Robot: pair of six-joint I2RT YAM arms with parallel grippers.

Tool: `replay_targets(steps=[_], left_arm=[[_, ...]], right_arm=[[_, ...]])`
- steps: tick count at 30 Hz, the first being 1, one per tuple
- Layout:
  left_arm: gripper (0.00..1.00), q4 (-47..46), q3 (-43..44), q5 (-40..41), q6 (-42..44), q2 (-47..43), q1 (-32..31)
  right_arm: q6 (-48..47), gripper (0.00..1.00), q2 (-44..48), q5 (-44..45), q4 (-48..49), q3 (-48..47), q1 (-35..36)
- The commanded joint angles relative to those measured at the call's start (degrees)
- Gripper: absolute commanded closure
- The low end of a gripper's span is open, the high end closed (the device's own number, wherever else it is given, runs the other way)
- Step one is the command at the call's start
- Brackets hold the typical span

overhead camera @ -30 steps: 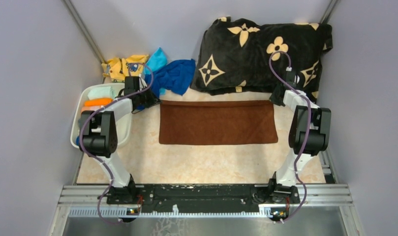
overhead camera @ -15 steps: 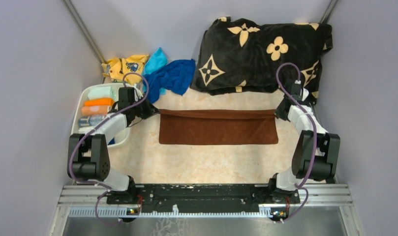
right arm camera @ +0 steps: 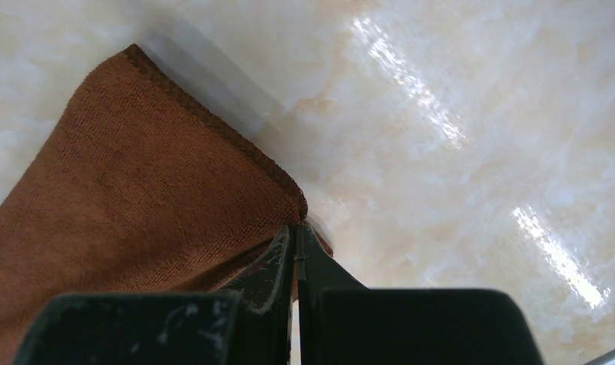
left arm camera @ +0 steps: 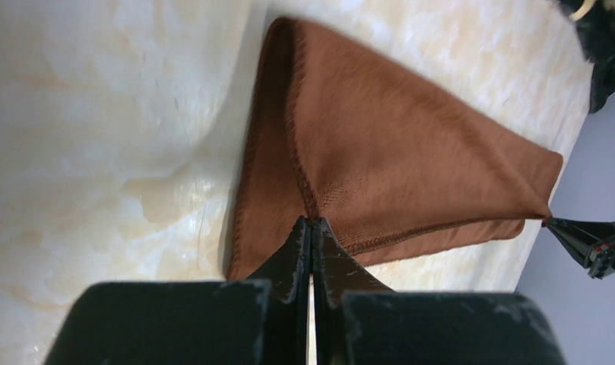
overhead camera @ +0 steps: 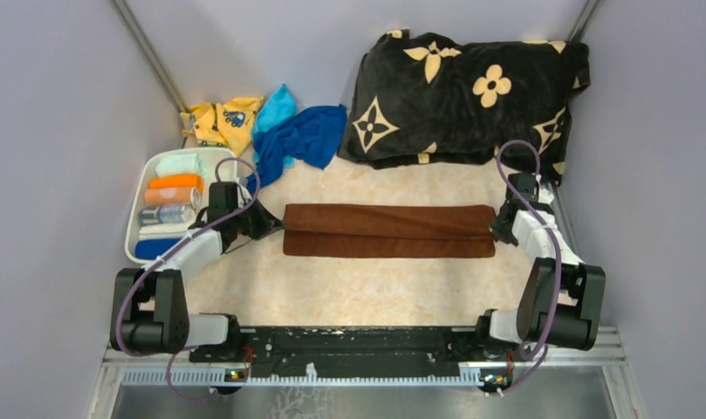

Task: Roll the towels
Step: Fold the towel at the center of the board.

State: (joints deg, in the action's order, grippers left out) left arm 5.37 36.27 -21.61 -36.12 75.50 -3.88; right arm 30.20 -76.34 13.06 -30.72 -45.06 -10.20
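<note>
The brown towel [overhead camera: 388, 231] lies across the middle of the table as a long narrow strip, its far edge folded over toward me. My left gripper [overhead camera: 275, 225] is shut on its left corner [left arm camera: 395, 160], the fingertips pinching the hem [left arm camera: 312, 220]. At the other end my right gripper [overhead camera: 497, 229] is shut on the right corner [right arm camera: 137, 190], with the hem caught between its tips [right arm camera: 295, 228]. The dark blue towel [overhead camera: 301, 140] and the light cyan towel [overhead camera: 277, 106] lie crumpled at the back, left of centre, away from both grippers.
A big black cushion with beige flowers [overhead camera: 462, 87] fills the back right. A yellow printed cloth [overhead camera: 216, 120] sits in the back left corner. A white bin [overhead camera: 211, 153] with rolled items stands beside the left arm. Grey walls close in on both sides.
Both grippers have drawn the towel's far edge toward the near side, folding it over. The towel went from a wide rectangle to a narrow strip, and both arms pulled back.
</note>
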Motion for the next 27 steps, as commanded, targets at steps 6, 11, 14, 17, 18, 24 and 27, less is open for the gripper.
replay_targets(steps=[6, 11, 14, 17, 18, 24, 27], left_arm=[[1.0, -4.94, -6.58, -0.89, -5.27, 0.33, -2.17], [1.0, -1.49, -3.15, 0.71, -3.49, 0.32, -2.1], [1.0, 1.52, -1.33, 1.74, -2.7, -1.64, -2.1], [1.0, 3.9, -1.02, 2.0, -2.68, -4.0, -2.1], [1.0, 4.46, -1.15, 2.01, -2.92, -4.58, -2.1], [1.0, 8.03, -3.14, 3.54, -3.44, -8.15, -2.11], [1.0, 7.09, -5.14, 3.05, -3.21, -7.25, -2.1]], right_arm=[[3.12, 1.0, -1.39, 1.02, 1.78, 2.54, -3.23], [2.98, 1.0, -1.06, 1.71, -0.19, -0.67, -3.34], [3.39, 1.0, 1.45, 3.57, -2.4, -2.27, -3.38], [4.09, 1.0, 4.25, 4.46, -4.28, -2.64, -3.47], [4.23, 1.0, 5.02, 4.45, -4.87, -2.73, -3.55], [5.25, 1.0, 8.81, 4.05, -8.08, -0.6, -3.51], [6.54, 1.0, 9.44, 3.19, -7.34, 2.51, -3.6]])
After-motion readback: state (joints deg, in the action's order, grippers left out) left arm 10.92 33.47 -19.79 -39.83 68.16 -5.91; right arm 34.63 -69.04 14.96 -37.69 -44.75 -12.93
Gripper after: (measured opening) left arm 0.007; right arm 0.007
